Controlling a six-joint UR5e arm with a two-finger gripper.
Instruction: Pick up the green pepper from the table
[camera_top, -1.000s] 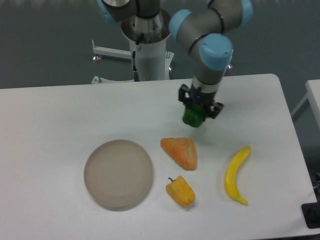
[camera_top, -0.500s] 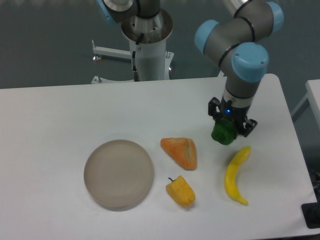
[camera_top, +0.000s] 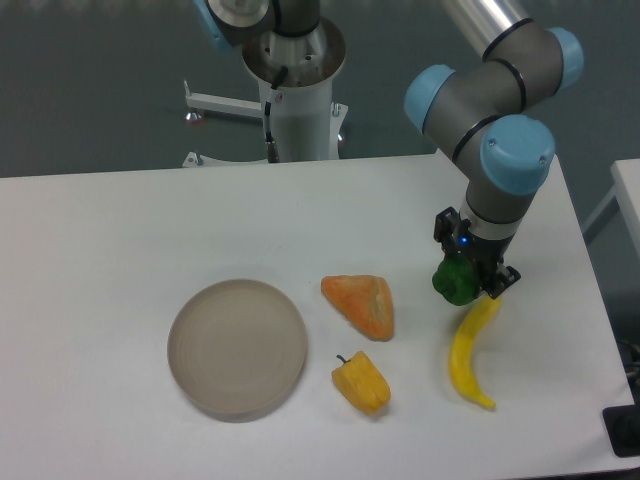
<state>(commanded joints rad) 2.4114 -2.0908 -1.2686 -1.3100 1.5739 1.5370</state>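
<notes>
Yellow-orange pepper (camera_top: 362, 382): one is counted, lying nearest the camera on the table (camera_top: 120, 240), its stem pointing left.
Banana (camera_top: 471, 350): one is counted, lying to the right of the yellow-orange pepper, its upper tip directly beneath the gripper.
Plate (camera_top: 237, 346): one round beige plate is seen at the left, with nothing on it.
Orange wedge (camera_top: 361, 303): one orange, roughly triangular piece is seen between the plate and the banana; what it is cannot be told.
Green pepper (camera_top: 457, 282): one is counted, held in the gripper above the table just over the banana's upper tip.
Gripper (camera_top: 470, 270): one is seen, its fingers pinched on the green pepper.
Arm (camera_top: 490, 95): one is seen, reaching in from the far right.
Progress: the grasp and lift are judged to be done, since the green pepper appears clear of the table surface.
Remaining: little is judged to be left beyond the hold being kept secure.
</notes>
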